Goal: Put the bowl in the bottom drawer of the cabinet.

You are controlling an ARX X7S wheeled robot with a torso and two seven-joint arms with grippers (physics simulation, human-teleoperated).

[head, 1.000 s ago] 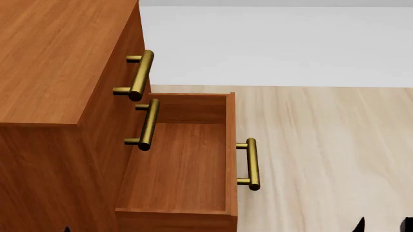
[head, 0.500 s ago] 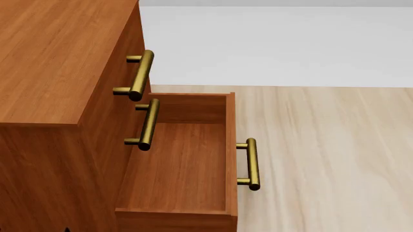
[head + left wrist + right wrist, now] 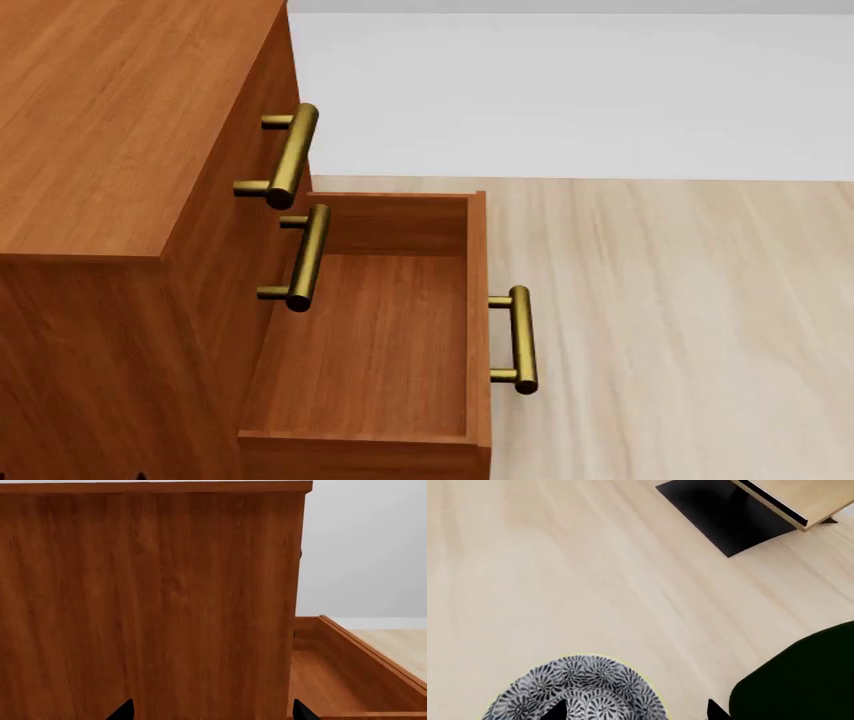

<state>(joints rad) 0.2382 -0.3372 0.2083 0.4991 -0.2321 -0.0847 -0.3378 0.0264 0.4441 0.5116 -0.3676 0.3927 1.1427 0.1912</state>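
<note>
The boxy reddish-brown wooden cabinet (image 3: 120,150) fills the left of the head view, w/ two brass bar handles on its upper drawers. Below them the lowest reddish-brown wood drawer (image 3: 367,340) is pulled out over the pale wood floor (image 3: 681,320), its inside bare, its own brass bar handle (image 3: 521,338) on the front panel.

Left wrist view: left gripper (image 3: 212,711) faces the cabinet's side panel (image 3: 147,605); only two black fingertips (image 3: 123,711) show at the frame edge, set apart w/ nothing between them. Open drawer (image 3: 347,675) visible beside the panel.

Right wrist view: the small round bowl w/ blue-grey and white floral pattern and thin yellow-green rim (image 3: 577,690) sits at the right gripper (image 3: 634,711), between its two black fingertips (image 3: 557,711) (whether they actually clamp it, can't tell). A dark green rounded object (image 3: 800,680) is just beside. Farther off, a black base (image 3: 720,515) under a pale wood piece (image 3: 794,497).
</note>
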